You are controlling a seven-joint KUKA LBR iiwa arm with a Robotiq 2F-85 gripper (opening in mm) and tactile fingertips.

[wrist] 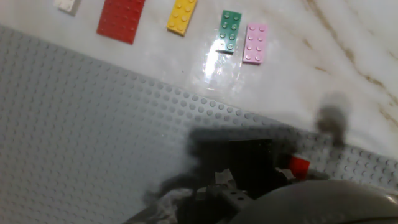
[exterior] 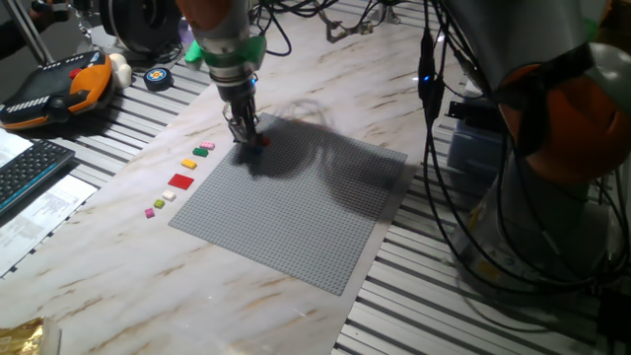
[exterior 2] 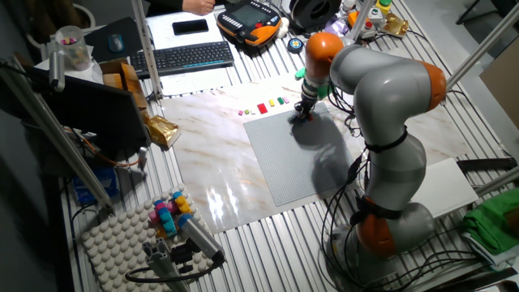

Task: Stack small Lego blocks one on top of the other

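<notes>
My gripper (exterior: 244, 134) stands at the far left corner of the big grey studded plate (exterior: 296, 212), fingertips down at its surface. In the hand view a small blue block (wrist: 251, 159) sits right at my blurred fingertips (wrist: 219, 184), and the fingers look closed on it. A small red block (wrist: 299, 165) lies on the plate just right of it, touching or nearly so; it also shows in one fixed view (exterior: 262, 142). The blue block shows beside it. The other fixed view shows the gripper (exterior 2: 302, 113) at the same corner.
On the marble beside the plate's edge lie a wide red square piece (wrist: 121, 16), a yellow piece (wrist: 182, 15), a green piece (wrist: 231, 31), a pink piece (wrist: 255, 43) and a white piece (wrist: 66, 5). A keyboard (exterior: 25, 173) and a pendant (exterior: 59, 89) lie at the left. Cables (exterior: 434, 177) hang at the right.
</notes>
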